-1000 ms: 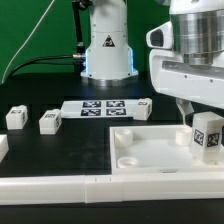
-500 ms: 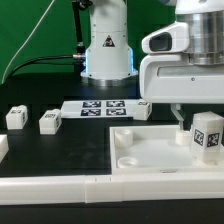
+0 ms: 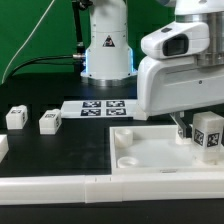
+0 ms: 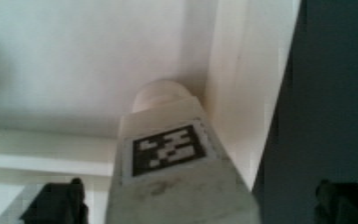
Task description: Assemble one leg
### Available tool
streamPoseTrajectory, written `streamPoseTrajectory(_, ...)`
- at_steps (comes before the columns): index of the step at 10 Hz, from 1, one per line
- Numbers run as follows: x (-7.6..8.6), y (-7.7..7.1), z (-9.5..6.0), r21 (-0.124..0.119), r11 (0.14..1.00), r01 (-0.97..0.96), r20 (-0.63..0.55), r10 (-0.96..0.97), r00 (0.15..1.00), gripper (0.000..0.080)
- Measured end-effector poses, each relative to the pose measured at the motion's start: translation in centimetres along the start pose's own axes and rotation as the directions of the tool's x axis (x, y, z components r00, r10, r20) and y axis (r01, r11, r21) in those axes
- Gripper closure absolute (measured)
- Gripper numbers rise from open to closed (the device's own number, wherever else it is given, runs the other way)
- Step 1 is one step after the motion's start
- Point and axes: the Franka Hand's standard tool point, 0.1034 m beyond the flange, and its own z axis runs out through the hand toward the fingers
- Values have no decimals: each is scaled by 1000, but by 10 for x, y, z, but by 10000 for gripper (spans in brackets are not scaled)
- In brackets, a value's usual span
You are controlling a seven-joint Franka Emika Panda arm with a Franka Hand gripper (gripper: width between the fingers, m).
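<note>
Exterior view: leg (image 3: pixel 208 135) stands upright at the exterior view's right edge, on the far right part of the white panel (image 3: pixel 150 148), tag side facing the camera. Can't tell whether it's seated in a socket. The arm's big white hand body fills the upper right of the frame, directly over the leg, with one dark finger (image 3: pixel 183 128) hanging just beside the leg on its left.

Wrist view: gripper (image 4: pixel 197 203) is wide open, jaws on either side of the leg with a clear gap on both sides. They touch nothing and hold nothing. The leg's square marker tag (image 4: pixel 165 148) is visible, and the leg's rounded end lies against the panel surface.

The panel sits lower centre to right in the exterior view, with a round socket (image 3: pixel 128 158) near its front left corner. The marker board (image 3: pixel 100 107) lies flat mid frame behind the panel. Two small white blocks (image 3: pixel 15 117) (image 3: pixel 50 121) sit on the black table (image 3: pixel 60 150) at the exterior view's left, well apart from the panel. The robot base (image 3: pixel 107 45) is at upper centre
</note>
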Motion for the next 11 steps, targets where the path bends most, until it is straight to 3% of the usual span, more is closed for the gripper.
streamPoseTrajectory(1,1,5,0,-8,995,99,-9,-99,995,151)
streamPoseTrajectory(4,1,4,0,-8,995,99,-9,-99,995,178)
streamPoseTrajectory(5,1,4,0,-8,995,99,-9,-99,995,348)
streamPoseTrajectory(6,1,4,0,-7,996,88,-9,-88,996,348)
streamPoseTrajectory(7,1,4,0,-7,998,63,-10,-63,998,511)
streamPoseTrajectory(8,1,4,0,-7,998,63,-10,-64,998,511)
streamPoseTrajectory(11,2,8,-1,4,959,-283,-15,283,959,511)
